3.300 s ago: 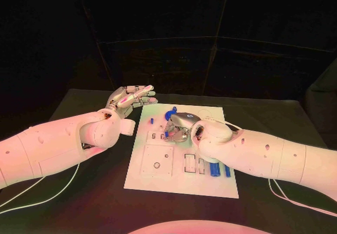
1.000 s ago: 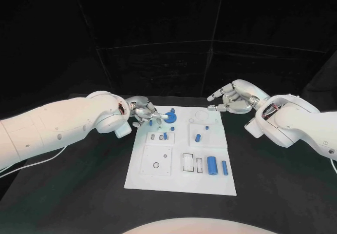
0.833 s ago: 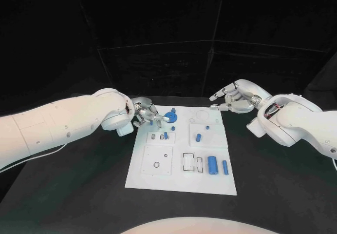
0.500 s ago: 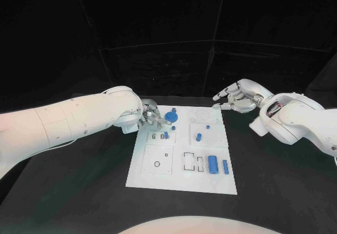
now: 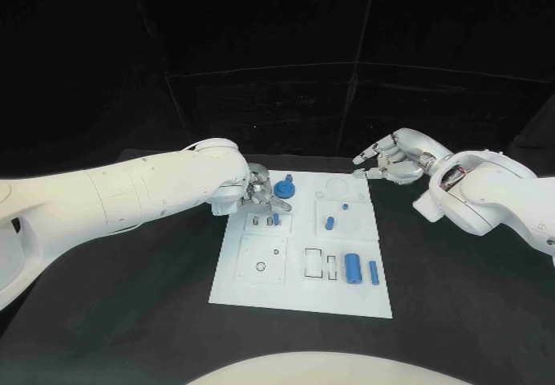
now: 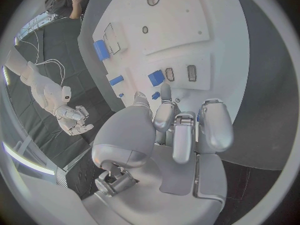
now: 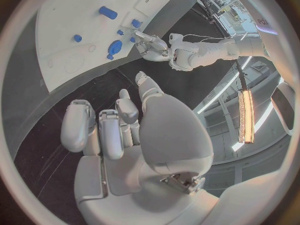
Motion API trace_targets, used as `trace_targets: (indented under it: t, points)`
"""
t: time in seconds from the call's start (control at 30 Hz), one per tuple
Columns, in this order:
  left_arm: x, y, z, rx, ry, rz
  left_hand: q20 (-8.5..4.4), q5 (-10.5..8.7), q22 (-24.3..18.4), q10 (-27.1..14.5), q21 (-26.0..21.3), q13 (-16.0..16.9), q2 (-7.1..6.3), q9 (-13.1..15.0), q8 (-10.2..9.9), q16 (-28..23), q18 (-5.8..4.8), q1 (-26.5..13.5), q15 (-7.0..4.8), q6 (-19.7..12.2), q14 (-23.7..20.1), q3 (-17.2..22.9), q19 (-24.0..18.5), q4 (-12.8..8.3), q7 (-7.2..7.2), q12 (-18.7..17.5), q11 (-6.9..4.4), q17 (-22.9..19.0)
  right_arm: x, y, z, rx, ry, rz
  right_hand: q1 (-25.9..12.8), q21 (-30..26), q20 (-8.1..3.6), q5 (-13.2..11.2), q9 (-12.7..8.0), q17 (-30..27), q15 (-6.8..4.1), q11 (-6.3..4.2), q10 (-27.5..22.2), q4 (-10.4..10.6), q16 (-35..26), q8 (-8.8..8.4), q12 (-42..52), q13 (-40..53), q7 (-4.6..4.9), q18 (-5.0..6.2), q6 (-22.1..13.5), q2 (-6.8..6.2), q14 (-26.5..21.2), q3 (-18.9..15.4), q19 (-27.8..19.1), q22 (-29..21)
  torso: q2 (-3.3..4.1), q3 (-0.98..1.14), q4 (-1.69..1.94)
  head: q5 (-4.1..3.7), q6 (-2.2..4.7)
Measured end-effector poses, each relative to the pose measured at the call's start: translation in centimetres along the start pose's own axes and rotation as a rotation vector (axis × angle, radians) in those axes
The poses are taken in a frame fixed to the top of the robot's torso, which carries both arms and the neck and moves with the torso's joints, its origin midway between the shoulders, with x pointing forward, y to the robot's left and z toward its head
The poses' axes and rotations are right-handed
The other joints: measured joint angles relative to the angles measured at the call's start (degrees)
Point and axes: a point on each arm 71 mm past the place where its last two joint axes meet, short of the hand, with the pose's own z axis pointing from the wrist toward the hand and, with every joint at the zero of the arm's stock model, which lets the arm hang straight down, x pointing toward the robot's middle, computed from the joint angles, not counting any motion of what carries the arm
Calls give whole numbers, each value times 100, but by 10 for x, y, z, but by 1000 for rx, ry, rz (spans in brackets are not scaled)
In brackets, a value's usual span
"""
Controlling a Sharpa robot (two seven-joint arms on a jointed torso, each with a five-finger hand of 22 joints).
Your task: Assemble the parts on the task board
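Observation:
The white task board (image 5: pixel 261 295) lies in the middle of the table. A round blue part (image 5: pixel 285 191) sits near its far left corner, with a small blue peg (image 5: pixel 329 223) behind it. Two blue cylinders (image 5: pixel 353 268) lie near the right edge. My left hand (image 5: pixel 259 193) points down at the board beside the round part. In the left wrist view its fingertips (image 6: pixel 164 91) close round a tiny blue piece (image 6: pixel 155 95); whether they pinch it is unclear. My right hand (image 5: pixel 392 164) hovers off the far right corner, fingers loosely apart, holding nothing.
Empty slots (image 5: pixel 314 264) and a square plate with holes (image 5: pixel 261 260) mark the board's near half. Black table (image 5: pixel 139 321) surrounds the board. The right wrist view shows the board (image 7: pixel 69 10) and my left hand (image 7: pixel 153 46) beyond my right hand (image 7: pixel 119 120).
My right hand has left the board's middle and drawn back past its far right corner. My left hand came down from off the board's far left edge and has crept right toward the round part.

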Motion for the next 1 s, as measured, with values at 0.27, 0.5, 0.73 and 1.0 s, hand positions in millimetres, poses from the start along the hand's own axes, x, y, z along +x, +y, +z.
trace_targets:
  t: [0.27, 0.5, 0.73, 1.0]
  points:
    - [3, -7, 2, 1, 20, 25, 0, 0, 14, 0, 20, -5, 0, 51, 50, 0, 0, 0, 0, -23, 0, 0, 0, 0, -7, 0, 0, 0, 1, 1, 3, -4, 3, -28, 0, -22, 0, 55, 0, 0, 0, -18, -18, 15, 0, 0, -28, -19, 0, -1, 0, 0, 0, -15, 0, -10, 1, -7, 0, 3, -25]
    - [4, -9, 3, -2, 31, 38, 0, 0, 15, 0, 19, -27, 42, 112, 114, 0, 0, 43, 0, -91, 0, -8, 0, -12, -8, 0, 0, -1, 0, -1, 4, -2, 1, -51, 0, -22, 0, 121, 0, 0, 0, -18, -18, 15, -30, 20, -28, -27, 0, 0, 0, 0, 0, -15, 0, -19, 0, -10, 0, 16, -49]
    - [5, -9, 3, -3, 37, 45, 1, 0, 11, -22, 19, -39, 45, 148, 138, 0, 0, 98, 1, -98, 0, 17, -1, -48, -1, 0, -21, -1, -1, -3, 5, -3, 0, -74, 0, -22, 0, 121, -1, 0, 0, -18, -18, 15, -31, 20, -28, -27, 0, 0, 0, 0, 0, -46, 0, -19, -1, -9, 0, 16, -63]
    - [5, -9, 3, -5, 42, 50, 1, 0, 11, -22, 18, -56, 47, 205, 204, 0, 1, 210, 1, -151, 0, 50, -1, -131, 10, -1, -21, -1, 0, -3, 6, -4, 3, -86, 0, -22, 0, 154, -1, -1, 0, -18, -18, 15, -31, 20, -28, -27, 0, 0, 0, 0, 0, -46, 0, -18, -1, -8, 0, 15, -82]
